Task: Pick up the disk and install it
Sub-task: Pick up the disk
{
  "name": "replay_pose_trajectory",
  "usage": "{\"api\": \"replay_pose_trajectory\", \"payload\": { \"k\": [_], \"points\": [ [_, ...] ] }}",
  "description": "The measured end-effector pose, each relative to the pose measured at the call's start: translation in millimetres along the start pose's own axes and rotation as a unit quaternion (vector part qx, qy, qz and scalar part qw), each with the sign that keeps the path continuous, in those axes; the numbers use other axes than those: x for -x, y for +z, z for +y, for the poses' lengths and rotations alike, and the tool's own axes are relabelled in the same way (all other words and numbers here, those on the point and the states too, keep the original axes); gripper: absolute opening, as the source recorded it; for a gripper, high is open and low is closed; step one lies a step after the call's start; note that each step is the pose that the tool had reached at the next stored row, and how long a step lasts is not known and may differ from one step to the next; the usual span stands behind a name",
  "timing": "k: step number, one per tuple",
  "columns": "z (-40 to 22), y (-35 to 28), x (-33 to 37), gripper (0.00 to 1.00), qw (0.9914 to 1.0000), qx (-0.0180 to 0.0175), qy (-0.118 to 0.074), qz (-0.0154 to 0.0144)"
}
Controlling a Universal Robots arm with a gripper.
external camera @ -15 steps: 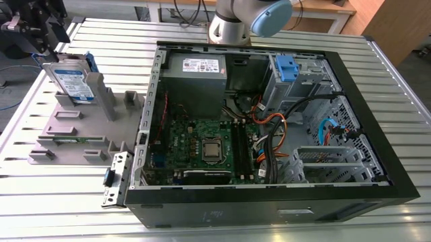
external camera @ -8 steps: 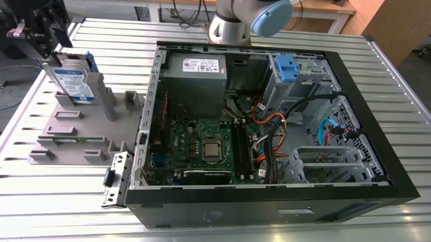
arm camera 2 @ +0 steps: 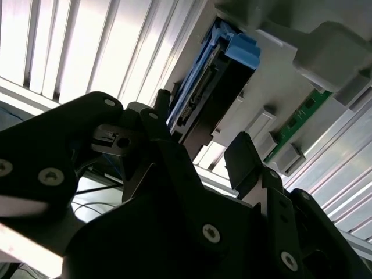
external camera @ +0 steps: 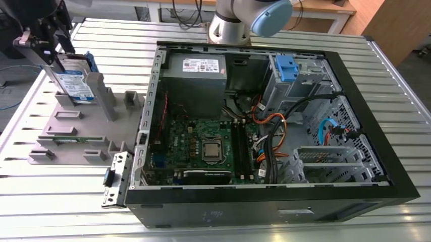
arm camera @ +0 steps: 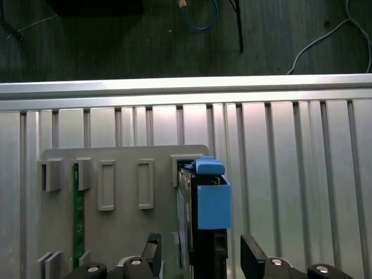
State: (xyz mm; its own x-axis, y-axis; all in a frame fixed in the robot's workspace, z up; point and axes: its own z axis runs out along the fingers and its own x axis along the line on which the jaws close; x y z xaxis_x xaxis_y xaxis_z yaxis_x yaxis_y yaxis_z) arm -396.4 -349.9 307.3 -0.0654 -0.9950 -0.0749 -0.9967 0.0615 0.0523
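Our gripper [arm camera: 200,250] hangs with its fingers [arm camera: 152,247] spread, one on either side of the disk [arm camera: 204,215] and clear of it, pinching nothing. The disk stands on edge in a slot of the grey holder [external camera: 70,128] with its long axis upright, which we judge leaves both broad faces reachable from above. Further off lies the open computer case [external camera: 235,209].

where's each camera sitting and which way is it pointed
Exterior view: high up, looks down on open computer case and slatted table; arm shows.
First wrist view: looks straight down at the disk upright in its grey holder; the open gripper straddles it.
Second wrist view: slants along the gripper's fingers.
Both wrist views share disk, holder, fingers.
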Motion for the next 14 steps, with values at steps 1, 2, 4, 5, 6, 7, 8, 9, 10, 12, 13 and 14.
{"api": "replay_pose_trajectory", "payload": {
  "k": [1,2,4,5,6,7,8,9,10,12,13,14],
  "points": [
    [-0.1,1.8,-0.1,0.64,1.00000,0.0000,0.000,0.0000],
    [-0.2,3.6,-0.3,0.64,1.00000,0.0000,0.000,0.0000],
    [-0.3,5.8,-0.4,0.64,1.00000,0.0000,0.000,0.0000],
    [-0.3,6.4,-0.4,0.64,1.00000,0.0000,0.000,0.0000],
    [-0.3,6.8,0.0,0.64,1.00000,0.0001,0.000,0.0000],
    [-0.3,7.2,0.3,0.64,1.00000,0.0001,0.000,0.0000],
    [-0.3,7.5,0.5,0.64,1.00000,0.0000,0.000,0.0000],
    [-0.3,7.4,0.4,0.64,1.00000,0.0001,0.000,0.0000],
    [-0.3,7.5,0.5,0.64,1.00000,0.0001,0.000,0.0001],
    [-0.3,7.7,0.6,0.64,1.00000,0.0000,0.000,0.0000],
    [-0.3,7.7,0.6,0.64,1.00000,0.0000,0.000,0.0000],
    [-0.3,7.7,0.7,0.64,1.00000,0.0000,0.000,0.0000]
  ]
}}
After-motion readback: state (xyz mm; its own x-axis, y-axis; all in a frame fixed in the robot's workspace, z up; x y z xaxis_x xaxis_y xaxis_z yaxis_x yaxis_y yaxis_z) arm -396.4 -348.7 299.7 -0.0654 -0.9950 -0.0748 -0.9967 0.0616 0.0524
